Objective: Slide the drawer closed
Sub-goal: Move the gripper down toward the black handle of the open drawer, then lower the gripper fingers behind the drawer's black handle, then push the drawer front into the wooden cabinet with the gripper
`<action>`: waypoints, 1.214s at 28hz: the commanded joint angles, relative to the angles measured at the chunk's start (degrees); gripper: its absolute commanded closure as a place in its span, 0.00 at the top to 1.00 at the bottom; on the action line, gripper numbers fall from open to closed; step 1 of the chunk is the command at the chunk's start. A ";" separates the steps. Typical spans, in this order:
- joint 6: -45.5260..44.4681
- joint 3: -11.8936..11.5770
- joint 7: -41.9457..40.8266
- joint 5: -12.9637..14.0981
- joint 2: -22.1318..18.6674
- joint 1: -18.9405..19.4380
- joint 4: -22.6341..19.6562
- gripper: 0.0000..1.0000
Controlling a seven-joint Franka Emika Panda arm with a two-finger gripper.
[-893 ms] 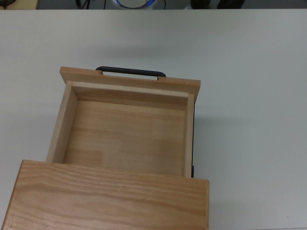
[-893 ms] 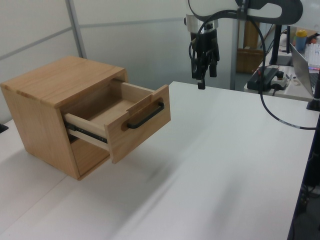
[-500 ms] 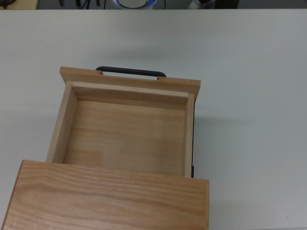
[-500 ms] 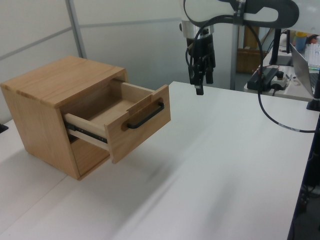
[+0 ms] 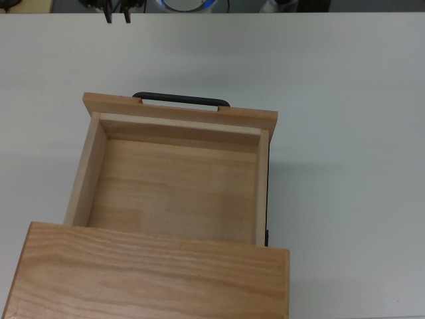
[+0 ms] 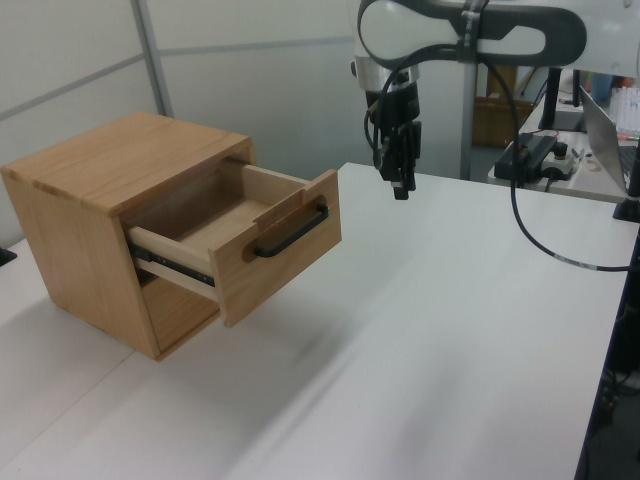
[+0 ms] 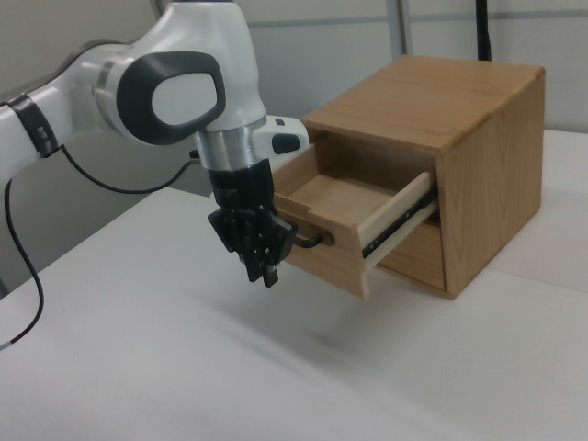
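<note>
We log the drawer (image 6: 262, 232) pulled out of its cabinet (image 6: 95, 200); gripper (image 6: 400, 186), finger spacing indeterminate, hangs apart beyond its handle (image 6: 292, 232).

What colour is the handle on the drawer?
Black. The handle on the light wooden drawer shows best in the left view.

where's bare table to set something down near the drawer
Bare white table lies on the top view's right of the drawer, and less on its left. A wide strip beyond the handle is open up to the gripper. The cabinet takes up the bottom edge.
</note>
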 commanded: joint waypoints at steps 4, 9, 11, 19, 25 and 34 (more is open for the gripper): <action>5.48 2.07 1.95 -0.39 1.96 0.18 -2.16 0.00; 9.26 4.01 4.76 -2.16 4.24 0.18 -2.07 0.00; 10.84 5.06 5.99 -3.03 5.21 0.18 -2.07 0.00; 16.11 6.73 10.39 -4.71 8.02 0.09 -1.63 0.00; 20.07 6.73 13.63 -4.53 8.64 0.00 -1.46 0.00; 27.81 6.73 18.65 -4.44 11.27 -0.18 0.12 0.00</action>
